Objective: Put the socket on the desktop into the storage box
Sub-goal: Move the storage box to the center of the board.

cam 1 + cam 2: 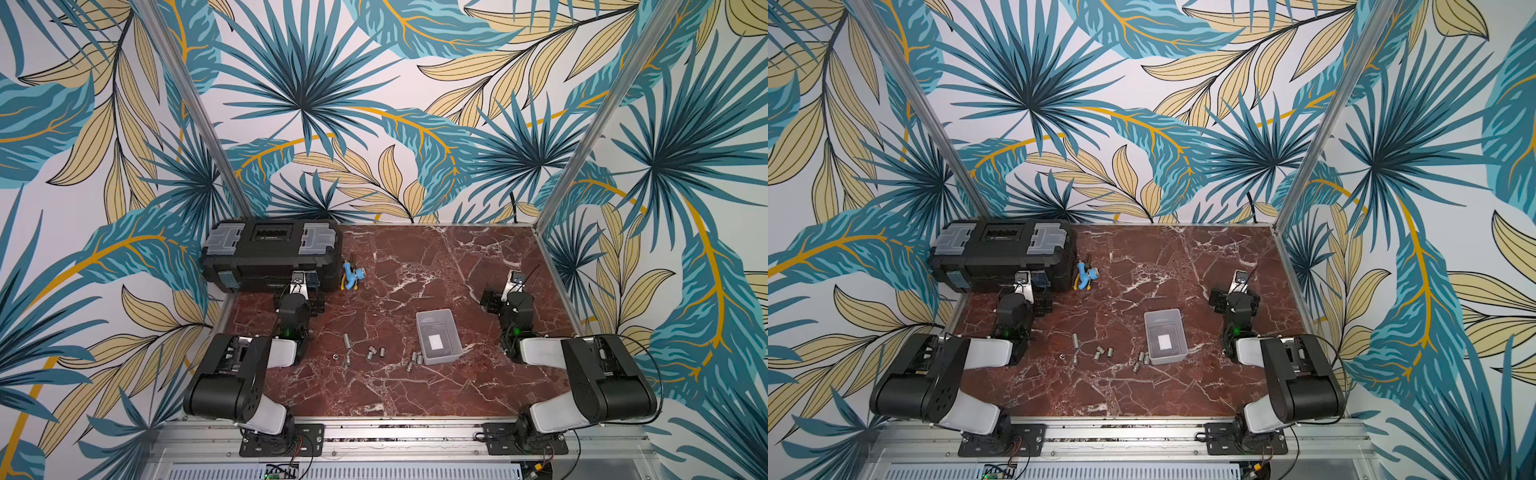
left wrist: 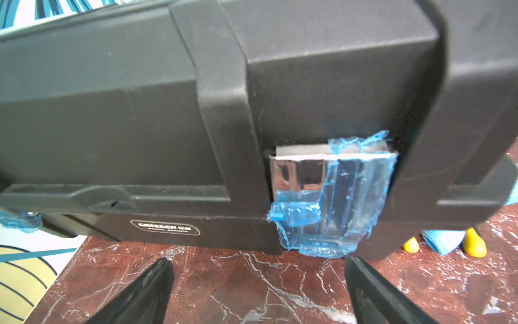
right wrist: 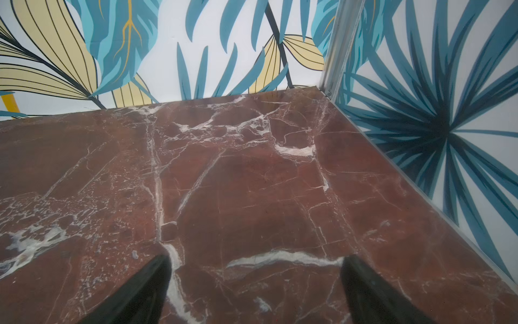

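In both top views, sockets (image 1: 371,354) lie mid-frame on the desk (image 1: 415,266), left of the storage box (image 1: 446,356). Both jaws stand wide, empty.

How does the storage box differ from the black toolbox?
The storage box is small, translucent pale grey, lidless; the toolbox is large, black, closed. The storage box sits mid-desktop beside sockets; the toolbox stands in the far left corner. Both are rectangular and rest on the desktop.
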